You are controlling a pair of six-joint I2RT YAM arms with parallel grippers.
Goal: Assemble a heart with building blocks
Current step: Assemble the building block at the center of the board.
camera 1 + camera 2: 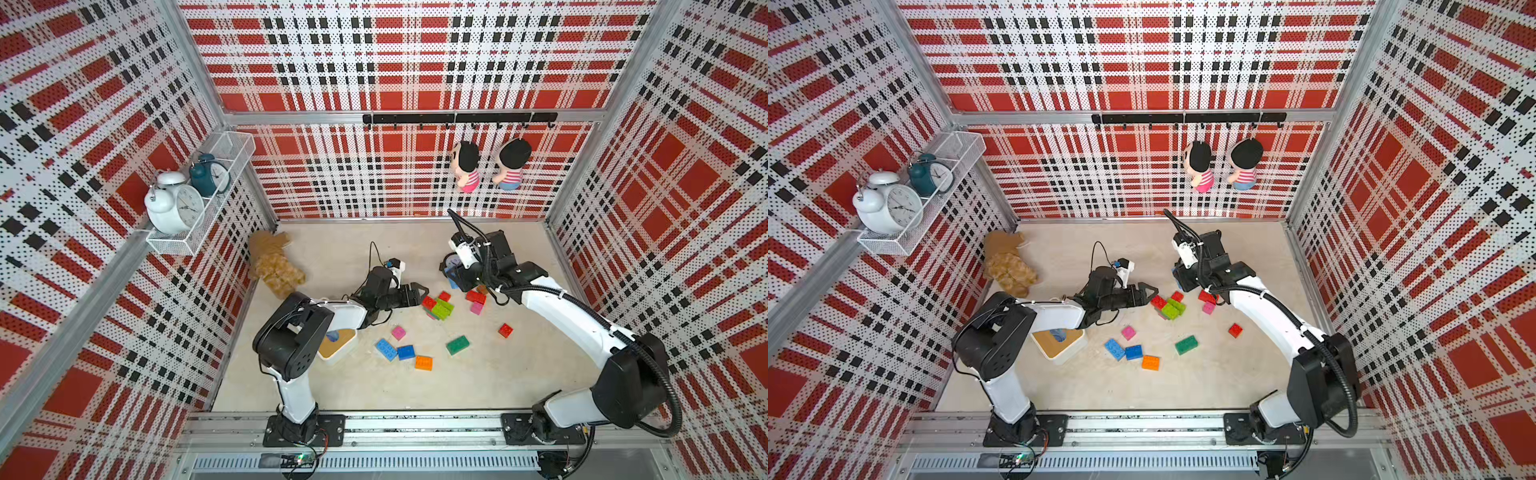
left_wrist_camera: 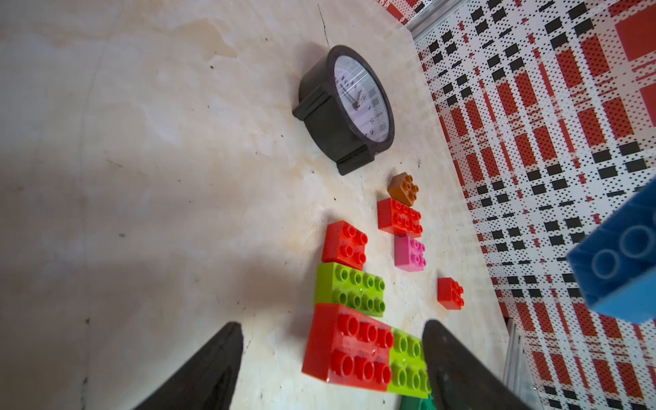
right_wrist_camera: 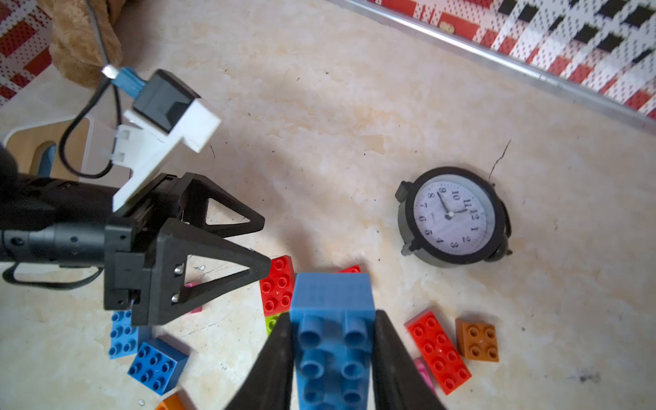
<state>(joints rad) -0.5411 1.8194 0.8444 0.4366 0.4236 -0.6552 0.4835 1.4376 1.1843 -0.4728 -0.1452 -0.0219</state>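
**Op:** Fourteen plastic building blocks, by my count from the console. Nearest me on the pale marbled desk [image 1: 478,386] are one bright orange brick [image 1: 423,363], one long light-blue brick [image 1: 386,349], one square dark-blue brick [image 1: 406,352], one dark green brick [image 1: 457,345], one pink square brick [image 1: 398,332] and one small red square brick [image 1: 505,330].

**Desk-side:** And the heart?

**Op:** Mid-desk and barely begun, I'd judge. One long red brick [image 2: 348,351], one lime-green brick [image 2: 349,294], a second lime-green brick [image 2: 408,362] and one larger red square brick [image 2: 344,245] lie edge to edge. Just beyond are one red oblong brick [image 2: 399,217], a second pink brick [image 2: 410,253] and one brown square brick [image 2: 403,188]. A dark green sliver by my left claw may be a fifteenth; I cannot tell.

**Desk-side:** Claws?

**Op:** My left claw [image 3: 267,244] has its fingers apart and empty, just beside the long red brick. My right claw [image 3: 332,317] is clamped on the third blue brick [image 3: 332,294], held off the desk just beyond the cluster.

**Desk-side:** Handling?

**Op:** Light, rigid and slick-walled, I expect. I'd grip the flat long walls, never the studs. Pressing it down may skate the loose cluster, so I'd brace that. Farthest back stands one round black clock [image 3: 451,216].
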